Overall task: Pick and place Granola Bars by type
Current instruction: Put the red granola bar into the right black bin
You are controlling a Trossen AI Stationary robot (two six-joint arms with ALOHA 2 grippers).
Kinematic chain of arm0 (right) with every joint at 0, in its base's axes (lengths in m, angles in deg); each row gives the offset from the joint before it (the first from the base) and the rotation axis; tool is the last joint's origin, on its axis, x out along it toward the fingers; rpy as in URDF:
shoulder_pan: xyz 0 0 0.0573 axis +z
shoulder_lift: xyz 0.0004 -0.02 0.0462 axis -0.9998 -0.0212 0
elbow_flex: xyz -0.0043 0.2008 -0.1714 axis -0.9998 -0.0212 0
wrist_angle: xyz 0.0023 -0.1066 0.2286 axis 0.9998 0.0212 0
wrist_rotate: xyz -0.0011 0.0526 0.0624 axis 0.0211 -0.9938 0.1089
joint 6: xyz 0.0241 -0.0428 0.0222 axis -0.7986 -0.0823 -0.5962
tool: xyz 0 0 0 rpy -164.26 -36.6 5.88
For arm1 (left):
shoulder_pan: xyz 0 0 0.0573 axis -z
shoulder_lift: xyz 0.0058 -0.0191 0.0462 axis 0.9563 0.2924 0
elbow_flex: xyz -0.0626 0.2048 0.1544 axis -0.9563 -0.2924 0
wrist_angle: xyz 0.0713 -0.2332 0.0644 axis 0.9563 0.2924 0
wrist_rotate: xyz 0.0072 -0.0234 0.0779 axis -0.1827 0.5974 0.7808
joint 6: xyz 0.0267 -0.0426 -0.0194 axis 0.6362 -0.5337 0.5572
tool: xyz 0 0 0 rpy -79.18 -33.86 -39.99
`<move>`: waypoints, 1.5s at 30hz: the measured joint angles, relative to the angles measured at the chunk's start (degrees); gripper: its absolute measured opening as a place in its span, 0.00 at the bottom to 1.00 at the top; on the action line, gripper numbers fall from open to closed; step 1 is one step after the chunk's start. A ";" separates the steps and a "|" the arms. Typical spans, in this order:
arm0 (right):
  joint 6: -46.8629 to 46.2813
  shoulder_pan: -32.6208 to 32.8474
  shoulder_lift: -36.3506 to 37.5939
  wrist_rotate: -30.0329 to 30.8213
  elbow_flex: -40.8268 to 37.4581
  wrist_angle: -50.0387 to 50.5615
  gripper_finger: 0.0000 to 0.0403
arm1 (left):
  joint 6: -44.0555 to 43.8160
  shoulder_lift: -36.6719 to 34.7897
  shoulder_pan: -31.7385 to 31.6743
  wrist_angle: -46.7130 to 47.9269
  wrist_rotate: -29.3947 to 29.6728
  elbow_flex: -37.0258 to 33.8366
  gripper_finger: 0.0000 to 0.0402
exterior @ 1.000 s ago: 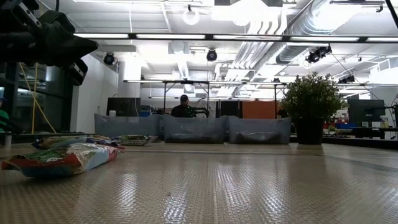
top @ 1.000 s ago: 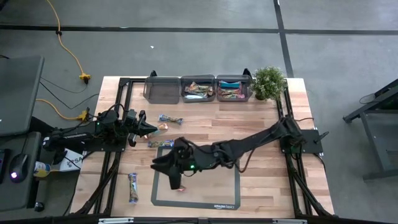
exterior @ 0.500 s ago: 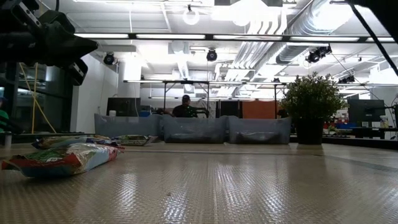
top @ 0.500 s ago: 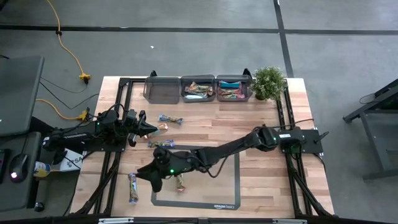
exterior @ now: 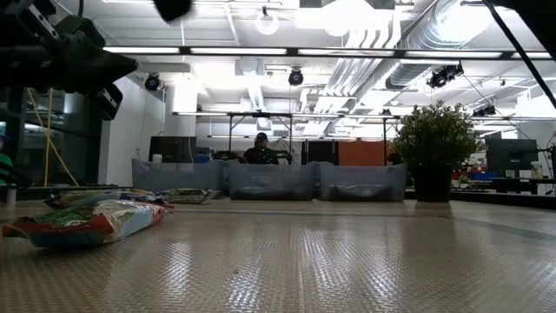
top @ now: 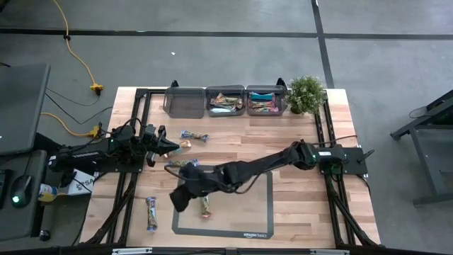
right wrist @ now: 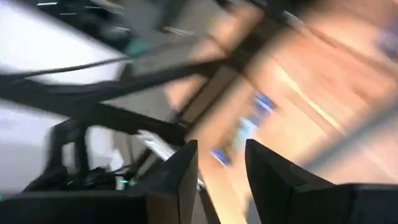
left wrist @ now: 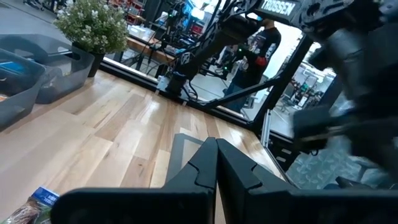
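High view | table (top: pixel 297 205) with three bins (top: pixel 226 100) along the far edge, two already holding bars | my right gripper (top: pixel 180 200) parted and empty, over the mat's left edge (left gripper (left wrist: pixel 216 163) pinched shut, idle) | step: reaching; next, settle on one loose bar (top: pixel 151 213).

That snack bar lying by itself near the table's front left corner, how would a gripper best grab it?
Probably across its narrow middle, coming straight down from above. The lone granola bar lies flat on the wooden table, long axis running front to back, so fingers would close on its long sides. Its ends look thin. The right gripper, open, is nearest.
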 joint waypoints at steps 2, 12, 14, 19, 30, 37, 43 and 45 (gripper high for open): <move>-6.72 -0.39 0.27 -1.24 0.35 6.68 0.29 | 0.00 0.00 0.00 -0.01 0.17 0.00 0.00; -10.31 -1.34 0.38 -5.10 -2.33 11.69 0.29 | 0.00 0.00 0.00 0.05 0.41 0.00 0.00; -7.43 -1.35 0.38 -4.62 -2.38 11.10 0.29 | 0.00 0.00 0.00 0.05 0.41 0.00 0.00; -2.08 -1.18 0.38 -5.13 -2.36 9.11 0.29 | 0.00 0.00 -0.02 0.05 0.41 0.00 0.00; -12.43 -2.28 0.38 0.22 -2.28 20.78 0.29 | 0.00 0.00 -0.01 0.03 0.41 0.00 0.00; -19.46 -3.08 0.33 0.32 -2.36 31.35 0.30 | 0.00 0.00 0.00 0.03 0.41 0.00 0.00; -19.26 -3.10 0.30 -0.68 -2.34 29.11 0.35 | 0.00 0.00 -0.02 0.01 0.41 0.00 0.00; -20.22 -2.90 0.04 -0.78 -2.34 28.93 0.37 | 0.00 0.00 -0.02 0.01 0.41 0.00 0.00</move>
